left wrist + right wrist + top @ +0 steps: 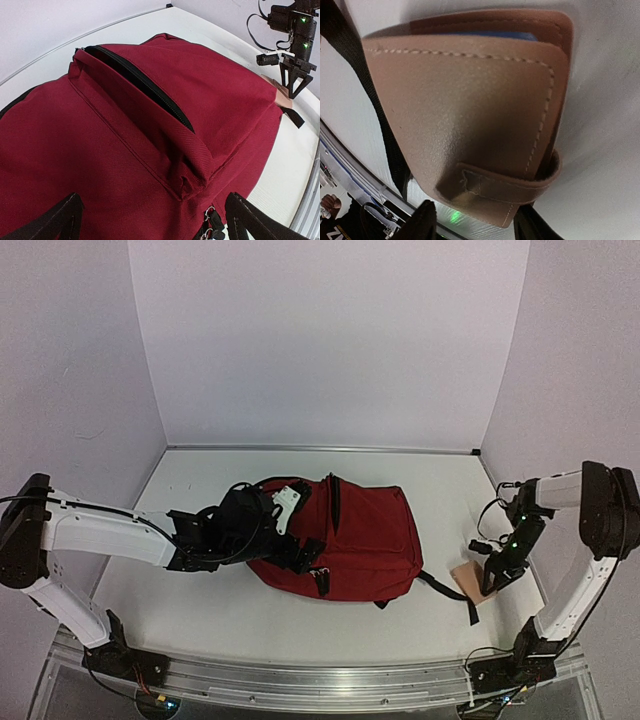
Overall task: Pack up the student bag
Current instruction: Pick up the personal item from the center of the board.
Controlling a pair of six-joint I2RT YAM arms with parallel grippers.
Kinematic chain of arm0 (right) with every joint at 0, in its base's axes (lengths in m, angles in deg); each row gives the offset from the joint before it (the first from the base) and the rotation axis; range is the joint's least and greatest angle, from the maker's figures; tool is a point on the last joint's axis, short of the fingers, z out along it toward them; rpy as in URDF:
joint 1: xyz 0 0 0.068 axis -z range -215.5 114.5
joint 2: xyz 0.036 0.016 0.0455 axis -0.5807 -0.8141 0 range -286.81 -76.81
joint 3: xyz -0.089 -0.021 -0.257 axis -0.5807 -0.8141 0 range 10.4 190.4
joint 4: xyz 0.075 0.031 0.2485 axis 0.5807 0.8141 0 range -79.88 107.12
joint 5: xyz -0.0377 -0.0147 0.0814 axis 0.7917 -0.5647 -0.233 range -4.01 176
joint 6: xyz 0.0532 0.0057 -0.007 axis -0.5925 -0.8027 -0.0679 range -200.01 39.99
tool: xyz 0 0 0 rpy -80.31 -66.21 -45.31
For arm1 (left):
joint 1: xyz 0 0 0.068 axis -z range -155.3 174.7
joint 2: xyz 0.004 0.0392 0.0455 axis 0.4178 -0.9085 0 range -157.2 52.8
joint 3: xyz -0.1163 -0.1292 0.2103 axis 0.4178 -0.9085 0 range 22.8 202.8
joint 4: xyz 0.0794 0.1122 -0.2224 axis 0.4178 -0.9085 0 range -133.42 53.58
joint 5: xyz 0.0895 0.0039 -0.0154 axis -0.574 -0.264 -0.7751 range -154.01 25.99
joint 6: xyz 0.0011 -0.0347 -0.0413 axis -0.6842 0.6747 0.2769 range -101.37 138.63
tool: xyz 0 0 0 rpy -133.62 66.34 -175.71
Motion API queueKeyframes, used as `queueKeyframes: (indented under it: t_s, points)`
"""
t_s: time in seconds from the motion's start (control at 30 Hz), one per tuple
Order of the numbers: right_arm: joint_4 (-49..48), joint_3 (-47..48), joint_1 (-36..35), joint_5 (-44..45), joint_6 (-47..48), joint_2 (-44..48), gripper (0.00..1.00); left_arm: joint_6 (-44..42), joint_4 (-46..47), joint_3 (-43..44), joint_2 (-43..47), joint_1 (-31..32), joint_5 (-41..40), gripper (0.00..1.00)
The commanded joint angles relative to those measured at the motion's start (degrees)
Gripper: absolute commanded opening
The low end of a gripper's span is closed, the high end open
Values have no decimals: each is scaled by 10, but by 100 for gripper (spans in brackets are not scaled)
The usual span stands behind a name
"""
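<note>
The student bag (360, 540) is a dark red backpack lying flat mid-table, its black zip (135, 80) parted along the top. My left gripper (298, 540) hovers low over the bag's left end. It is open, and its fingers (252, 217) straddle red fabric beside the zip pulls (212, 222) without pinching it. A tan stitched case (468, 580) with a loop strap lies on the table to the right of the bag. My right gripper (477, 225) comes down over its strap end. A finger stands on each side of the case, and a gap shows at the left finger (422, 220).
A black bag strap (445, 590) trails from the bag toward the tan case and runs alongside it (370, 100). A metal rail (320, 680) lines the near table edge. White walls close in the back and both sides.
</note>
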Motion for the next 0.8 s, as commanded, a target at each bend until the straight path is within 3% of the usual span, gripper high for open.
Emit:
queueKeyframes:
  t_s: [0.0, 0.13, 0.2, 0.43, 0.6, 0.77]
  points:
    - [10, 11, 4, -26, 16, -3, 39, -7, 2, 17, 11, 0, -25, 100]
    - [12, 17, 6, -16, 10, 12, 7, -7, 6, 14, 13, 1, -36, 100]
    - [17, 23, 9, -11, 6, 24, 0, -8, 5, 16, 10, 1, -41, 100]
    - [94, 94, 9, -31, 29, 103, 0, -1, -24, 50, 2, 0, -17, 100]
    - [174, 198, 9, -78, 55, 142, 0, 9, -54, 94, -4, -4, 6, 100]
    - [247, 310, -5, -141, 71, 157, 0, 28, -55, 119, 2, -44, 118, 100]
